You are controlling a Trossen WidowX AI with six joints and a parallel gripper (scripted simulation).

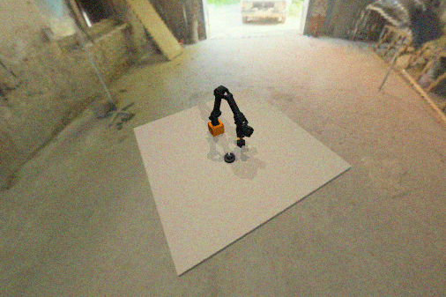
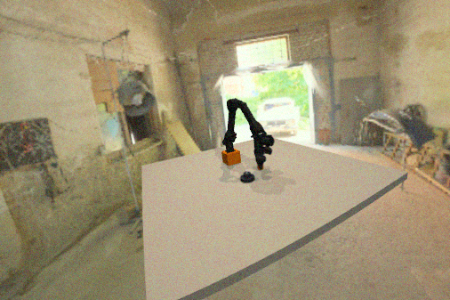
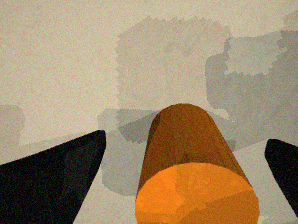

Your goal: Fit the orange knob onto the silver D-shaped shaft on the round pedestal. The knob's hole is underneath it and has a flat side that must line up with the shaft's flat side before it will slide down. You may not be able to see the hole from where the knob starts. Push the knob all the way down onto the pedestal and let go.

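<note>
The orange knob [image 3: 197, 197] stands on the pale table, mostly hidden by the gripper in the top and exterior views. In the wrist view its round top is low in the frame, right of centre. My gripper [image 3: 183, 142] [image 1: 241, 142] [image 2: 260, 165] is open and points down, low over the knob, with one finger on each side and a gap on both sides. The dark round pedestal [image 1: 229, 159] [image 2: 247, 178] stands close by, nearer the top and exterior views and a little left. Its shaft is only a faint pale upright in the top view. The knob's hole is hidden underneath, and the shaft's flat side cannot be made out.
The arm's orange base block [image 1: 216, 129] [image 2: 231, 158] stands behind and left of the pedestal. The pale square table top [image 1: 198, 213] [image 2: 200, 238] extends toward the top and exterior views, with its edge at the front. Arm shadows fall around the knob.
</note>
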